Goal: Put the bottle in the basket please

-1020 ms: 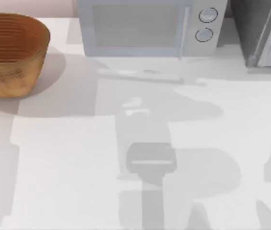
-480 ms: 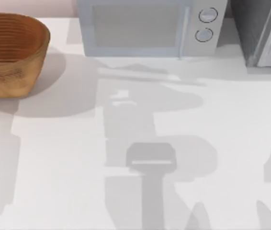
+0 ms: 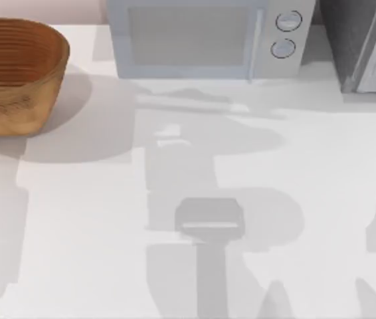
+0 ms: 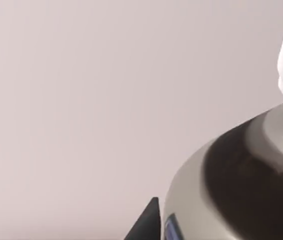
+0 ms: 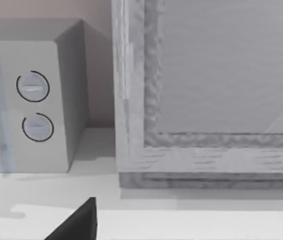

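I am seeing one basket [image 3: 14, 74] sitting left of the one microwave [image 3: 204, 38]. My left wrist view is showing one bottle [image 4: 246, 175] close up, its whereabouts unclear; I cannot tell either gripper's state.

1. Left gripper [image 4: 149, 226], left wrist view: a matt black, wedge-shaped part that tapers to a sharp point. Its faces are flat and its edges straight. The surface is plain charcoal, and no screws, cables or markings can be made out.
2. Right gripper [image 5: 76, 224], right wrist view: a black, angular wedge with one short upright edge and one long slanted edge. The finish is uniformly dark and unglossy, with no visible lettering or fasteners.
3. Both parts have the same hard-edged, faceted form and dark colour.
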{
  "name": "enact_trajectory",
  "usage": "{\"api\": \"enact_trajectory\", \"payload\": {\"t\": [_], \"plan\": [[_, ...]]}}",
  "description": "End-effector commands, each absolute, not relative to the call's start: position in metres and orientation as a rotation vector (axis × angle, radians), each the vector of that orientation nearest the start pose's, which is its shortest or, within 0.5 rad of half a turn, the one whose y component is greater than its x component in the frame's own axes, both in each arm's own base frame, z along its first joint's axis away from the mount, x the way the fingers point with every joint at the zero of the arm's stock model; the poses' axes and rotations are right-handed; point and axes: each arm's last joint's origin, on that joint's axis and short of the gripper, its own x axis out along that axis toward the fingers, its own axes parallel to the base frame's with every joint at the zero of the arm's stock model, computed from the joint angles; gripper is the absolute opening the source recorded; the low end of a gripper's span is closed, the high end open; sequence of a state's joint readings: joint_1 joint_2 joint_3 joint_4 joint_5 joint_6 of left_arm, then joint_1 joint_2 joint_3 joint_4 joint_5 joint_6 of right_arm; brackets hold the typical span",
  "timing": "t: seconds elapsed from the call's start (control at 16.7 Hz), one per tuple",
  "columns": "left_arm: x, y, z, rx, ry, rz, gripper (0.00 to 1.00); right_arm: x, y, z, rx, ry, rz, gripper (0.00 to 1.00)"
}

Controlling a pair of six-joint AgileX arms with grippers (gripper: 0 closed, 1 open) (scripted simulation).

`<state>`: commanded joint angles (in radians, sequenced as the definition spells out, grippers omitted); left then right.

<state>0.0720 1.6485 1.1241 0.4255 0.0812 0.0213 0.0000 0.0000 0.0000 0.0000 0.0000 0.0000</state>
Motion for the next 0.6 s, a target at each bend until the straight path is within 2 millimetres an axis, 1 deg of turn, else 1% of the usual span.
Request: {"api": "enact_trajectory", "payload": {"t": [0.24,0.3,0.6], "plan": [[0.3856,0.0287,0.2823,-0.001,0.098,0.006,0.98,0.1057,-0.0012,0.1600,0.000,0.000,0.000,1.00],[0.3856,0.0287,0.2823,-0.001,0.098,0.006,1.00,0.1057,-0.0012,0.1600,0.000,0.000,0.000,1.00],[0.3856,0.0287,0.2823,-0.001,0.098,0.006,1.00,0.1057,-0.0012,0.1600,0.000,0.000,0.000,1.00]]}}
